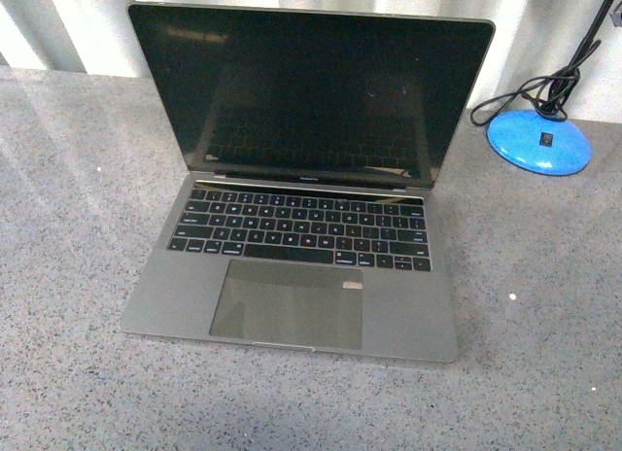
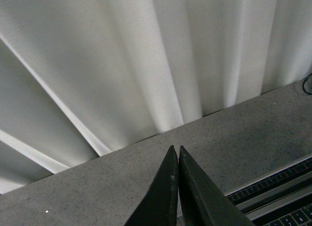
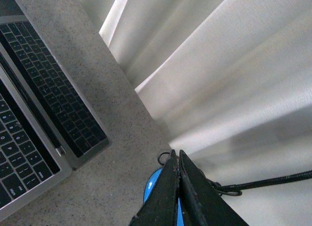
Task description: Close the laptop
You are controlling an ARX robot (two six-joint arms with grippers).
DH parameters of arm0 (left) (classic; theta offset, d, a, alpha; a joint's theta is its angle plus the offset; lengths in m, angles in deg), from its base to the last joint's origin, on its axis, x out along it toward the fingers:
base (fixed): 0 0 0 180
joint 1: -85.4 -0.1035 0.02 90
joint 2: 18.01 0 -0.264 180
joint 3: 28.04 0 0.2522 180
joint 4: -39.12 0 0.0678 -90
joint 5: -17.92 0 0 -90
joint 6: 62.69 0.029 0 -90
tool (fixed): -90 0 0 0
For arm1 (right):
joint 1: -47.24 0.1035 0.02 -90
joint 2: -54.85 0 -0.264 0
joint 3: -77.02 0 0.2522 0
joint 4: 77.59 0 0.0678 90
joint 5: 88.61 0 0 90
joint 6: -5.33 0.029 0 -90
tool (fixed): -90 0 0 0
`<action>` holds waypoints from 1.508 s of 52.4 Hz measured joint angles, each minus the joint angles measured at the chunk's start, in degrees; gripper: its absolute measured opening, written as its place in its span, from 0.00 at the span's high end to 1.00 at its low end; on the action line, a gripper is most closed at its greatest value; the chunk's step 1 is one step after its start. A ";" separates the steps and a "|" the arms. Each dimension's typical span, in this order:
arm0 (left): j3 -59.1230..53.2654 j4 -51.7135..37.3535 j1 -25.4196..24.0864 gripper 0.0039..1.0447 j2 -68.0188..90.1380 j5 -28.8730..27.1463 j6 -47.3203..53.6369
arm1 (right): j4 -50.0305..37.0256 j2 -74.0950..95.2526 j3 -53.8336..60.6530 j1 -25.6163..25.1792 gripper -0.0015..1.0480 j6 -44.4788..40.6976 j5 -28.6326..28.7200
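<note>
The speckled grey tabletop (image 1: 78,373) is filling the near ground and carrying everything, with pale curtain folds hanging behind it. The laptop (image 1: 301,227) is sitting in the middle of it, fully open. Its base is lying flat with the trackpad towards the robot, and its dark screen (image 1: 311,91) is standing up and leaning slightly away. The hinge and the lid's top edge are both running left to right across the robot's view, so the lid will be swinging forward and down towards the robot when it closes. To the right of the screen and apart from it, the blue round lamp base (image 1: 540,140) is resting with its black cable (image 1: 544,86) looped on top. Neither arm is showing in the front view. The left tool (image 2: 176,155) is pointing towards the curtain with its two fingers pressed together and nothing between them, and a corner of the laptop (image 2: 278,197) is lying just beside it. The right tool (image 3: 176,158) is likewise closed and empty. It is hanging over the lamp base (image 3: 152,189), with a strip of bare tabletop separating it from the laptop's right edge (image 3: 34,114). The left one is looking nearer (a judgement only). Either one will be needing to get behind that top edge and press it forward.
</note>
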 joint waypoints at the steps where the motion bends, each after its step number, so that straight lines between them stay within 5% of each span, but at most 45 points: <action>1: 0.26 0.11 0.13 0.97 0.24 0.09 0.26 | 0.37 0.26 -0.42 0.11 0.99 -0.15 0.09; 26: 7.61 11.69 1.77 0.97 5.51 8.26 6.69 | 1.81 5.64 -4.59 2.54 0.99 -2.32 0.26; 79: 8.44 10.71 2.75 0.97 11.08 9.01 6.86 | 0.66 11.21 -6.64 5.40 0.99 -3.28 0.26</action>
